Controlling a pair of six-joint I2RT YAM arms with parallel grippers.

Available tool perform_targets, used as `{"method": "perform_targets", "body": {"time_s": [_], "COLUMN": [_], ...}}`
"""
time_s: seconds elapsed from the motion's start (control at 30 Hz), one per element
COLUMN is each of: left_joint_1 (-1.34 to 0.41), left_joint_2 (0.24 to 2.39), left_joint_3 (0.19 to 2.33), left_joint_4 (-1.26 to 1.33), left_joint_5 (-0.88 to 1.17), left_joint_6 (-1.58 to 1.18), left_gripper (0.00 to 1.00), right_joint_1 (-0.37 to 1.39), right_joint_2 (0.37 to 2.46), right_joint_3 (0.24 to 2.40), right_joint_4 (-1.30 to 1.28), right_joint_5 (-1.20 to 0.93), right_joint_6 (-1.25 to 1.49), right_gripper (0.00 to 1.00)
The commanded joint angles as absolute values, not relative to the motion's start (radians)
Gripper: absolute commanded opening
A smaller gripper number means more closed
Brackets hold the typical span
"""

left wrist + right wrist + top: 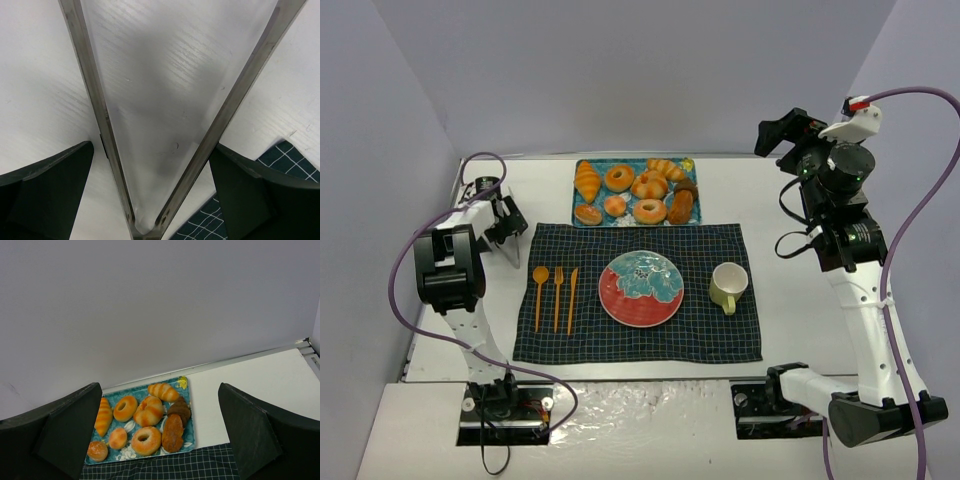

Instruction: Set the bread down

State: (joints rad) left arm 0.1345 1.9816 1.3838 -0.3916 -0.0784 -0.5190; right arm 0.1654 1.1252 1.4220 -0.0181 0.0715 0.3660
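Top external view: the bread is seen lying in the front row of the blue tray, between a sugared bun and a ring doughnut, just beyond the checked cloth. The left gripper is held low over the table beside the cloth's far left corner, its fingers spread wide and empty. The right gripper is raised high at the far right, likewise spread wide with nothing held.
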Motion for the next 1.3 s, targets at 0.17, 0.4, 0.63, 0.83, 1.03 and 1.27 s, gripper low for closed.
{"method": "perform_targets", "body": {"time_s": [0.17, 0.4, 0.63, 0.83, 1.03, 1.27], "left_joint_1": [0.147, 0.147, 0.146, 0.147, 0.147, 0.141], "left_joint_2": [2.007, 2.008, 2.007, 1.974, 1.912, 1.823], "left_joint_3": [1.428, 1.416, 1.412, 1.404, 1.417, 1.429], "left_joint_4": [-0.379, -0.380, -0.389, -0.392, -0.413, -0.443], "left_joint_5": [-0.032, -0.027, -0.013, -0.012, -0.011, -0.013], "left_joint_6": [-0.496, -0.492, -0.497, -0.497, -0.490, -0.480], "left_gripper": [0.90, 0.78, 0.62, 0.59, 0.60, 0.60], "right_joint_1": [0.167, 0.168, 0.169, 0.167, 0.167, 0.169], "right_joint_2": [1.100, 1.090, 1.083, 1.077, 1.077, 1.083], "right_joint_3": [1.424, 1.419, 1.416, 1.411, 1.408, 1.403], "right_joint_4": [0.067, 0.068, 0.068, 0.068, 0.071, 0.079], "right_joint_5": [0.091, 0.099, 0.106, 0.111, 0.113, 0.106], "right_joint_6": [0.359, 0.359, 0.362, 0.361, 0.363, 0.368], "right_gripper": [1.00, 1.00, 1.00, 1.00, 1.00, 1.00]}}
